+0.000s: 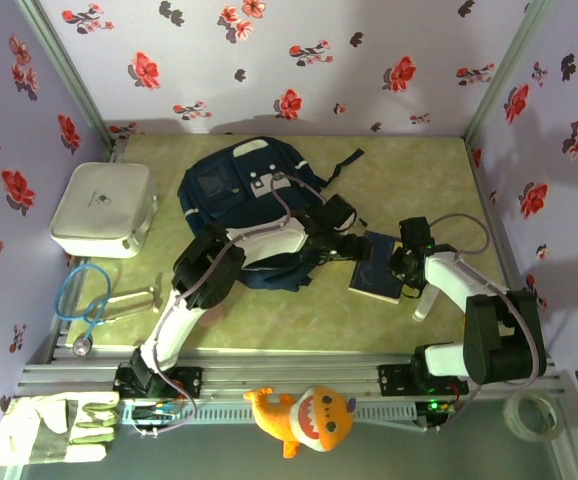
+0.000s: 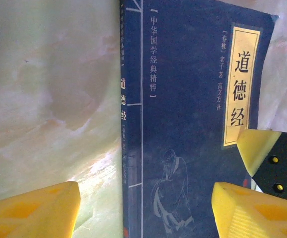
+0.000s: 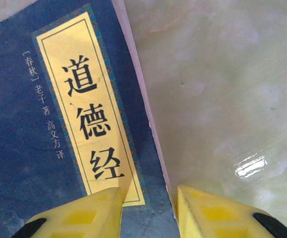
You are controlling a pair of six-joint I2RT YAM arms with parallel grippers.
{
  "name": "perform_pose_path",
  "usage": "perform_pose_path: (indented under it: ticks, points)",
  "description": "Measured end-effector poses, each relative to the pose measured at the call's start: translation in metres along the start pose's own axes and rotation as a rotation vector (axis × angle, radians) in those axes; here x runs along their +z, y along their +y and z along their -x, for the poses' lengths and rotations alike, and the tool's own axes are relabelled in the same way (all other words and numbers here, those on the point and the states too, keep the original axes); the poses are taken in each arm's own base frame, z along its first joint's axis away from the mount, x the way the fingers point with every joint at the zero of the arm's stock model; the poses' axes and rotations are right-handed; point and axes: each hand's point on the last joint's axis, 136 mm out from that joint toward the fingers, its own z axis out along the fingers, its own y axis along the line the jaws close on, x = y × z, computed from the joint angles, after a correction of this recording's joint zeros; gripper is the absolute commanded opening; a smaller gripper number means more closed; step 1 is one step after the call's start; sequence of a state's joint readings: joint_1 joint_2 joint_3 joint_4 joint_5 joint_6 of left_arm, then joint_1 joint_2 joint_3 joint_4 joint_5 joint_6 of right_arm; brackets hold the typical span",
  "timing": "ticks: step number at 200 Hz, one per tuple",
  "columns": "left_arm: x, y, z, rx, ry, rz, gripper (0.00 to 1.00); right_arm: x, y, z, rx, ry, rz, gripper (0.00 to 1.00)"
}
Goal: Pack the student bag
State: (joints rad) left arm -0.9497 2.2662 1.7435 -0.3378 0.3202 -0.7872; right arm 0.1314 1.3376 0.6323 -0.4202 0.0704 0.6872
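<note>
**Operator:** Where is the student bag, and how much of it can I see?

**Legend:** Top view. Your student bag (image 1: 224, 185) lies flat at the rear centre of the worktop (image 1: 419, 170). Your left arm crosses its near half and hides that part. You cannot make out whether a zip is open or whether anything is inside.

**Operator:** And the jaws, relative to it?

**Legend:** The left gripper (image 1: 354, 245) sits just off the bag's right side, at the left edge of a dark blue book (image 1: 377, 270) that lies flat on the worktop. Left wrist view: its jaws are released and wide apart. One of its fingers (image 2: 34, 210) is over bare worktop and the other is over the cover, with the spine between them. The right gripper (image 1: 404, 262) meets the book from the opposite side, well apart from the bag. Right wrist view: its jaws are narrowed about the book's page edge, one above the cover and one beyond it. You cannot tell whether they pinch the book. The frame cuts off the book's near end in both wrist views.

**Operator:** Any other container?

**Legend:** Top view. A white rounded box (image 1: 99, 208) rests near the bag's left side without touching it. Its lid is down, so its contents are hidden.
</note>
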Motion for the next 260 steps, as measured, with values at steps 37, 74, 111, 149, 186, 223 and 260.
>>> perform_pose_path:
  ticks: [37,74,111,149,186,223,260]
  points:
    - [0.007,-0.005,-0.002,-0.031,0.024,-0.014,0.58,0.004,0.001,-0.002,0.002,0.010,0.009,0.27]
    - [0.016,0.001,-0.007,-0.058,0.053,0.002,0.58,0.005,0.008,-0.002,0.004,0.016,0.043,0.26]
    - [0.016,0.000,-0.007,-0.065,0.058,0.000,0.54,0.005,0.010,-0.002,0.004,0.017,0.055,0.26]
    - [0.016,0.000,-0.009,-0.077,0.078,-0.014,0.45,0.006,0.009,-0.001,0.010,0.016,0.056,0.26]
    - [0.015,0.002,-0.010,-0.087,0.083,-0.020,0.37,0.007,0.008,-0.001,0.014,0.012,0.057,0.26]
    - [0.000,-0.006,-0.011,-0.091,0.065,-0.052,0.31,0.008,0.008,0.000,0.016,0.007,0.061,0.26]
    - [-0.014,-0.019,-0.007,-0.098,0.035,-0.104,0.29,0.008,0.009,0.001,0.018,0.001,0.066,0.25]
